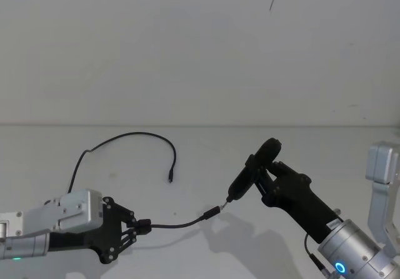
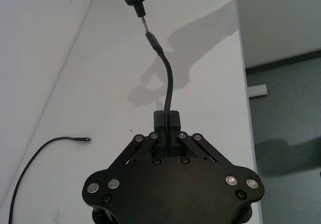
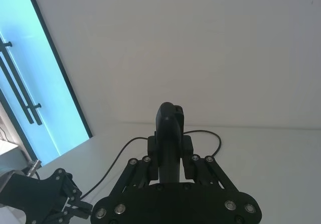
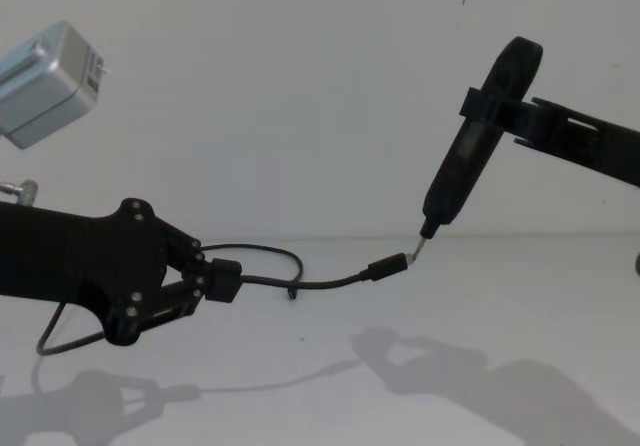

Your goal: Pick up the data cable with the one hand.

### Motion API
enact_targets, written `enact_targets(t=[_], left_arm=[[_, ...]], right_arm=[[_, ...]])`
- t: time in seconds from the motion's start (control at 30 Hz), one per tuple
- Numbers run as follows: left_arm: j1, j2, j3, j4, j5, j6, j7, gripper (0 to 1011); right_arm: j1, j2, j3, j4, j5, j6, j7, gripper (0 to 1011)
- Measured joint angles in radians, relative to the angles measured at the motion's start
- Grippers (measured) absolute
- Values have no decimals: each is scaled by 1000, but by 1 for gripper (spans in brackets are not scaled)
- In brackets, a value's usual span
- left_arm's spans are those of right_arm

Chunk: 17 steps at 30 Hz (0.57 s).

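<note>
one data cable (image 1: 128, 137), two claws over the tabletop (image 1: 200, 166)
left claw (image 1: 139, 226) pinches the cable near one plug (image 1: 210, 214); right claw (image 1: 265, 174) pinches one pen-like tool (image 1: 251, 170), tip at that plug.

- You have a plain white table (image 1: 206, 160) beneath both arms.
- Beyond your left gripper (image 1: 139, 226), the data cable (image 1: 128, 137) loops across the tabletop, its free plug lying between the two grippers.

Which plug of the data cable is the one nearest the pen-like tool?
On the white table, the left end effector grips the data cable. Its raised plug nearly meets the pen-like tool in the right end effector; the other plug lies flat.
</note>
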Motion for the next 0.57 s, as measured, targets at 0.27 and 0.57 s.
enact_targets(t=[0.27,0.57], left_arm=[[0,0,0,0,0,0,0,41],[0,0,0,0,0,0,0,41]], right_arm=[[2,2,-3,2,2,0,-1,263],[3,4,-5,2,3,0,-1,263]])
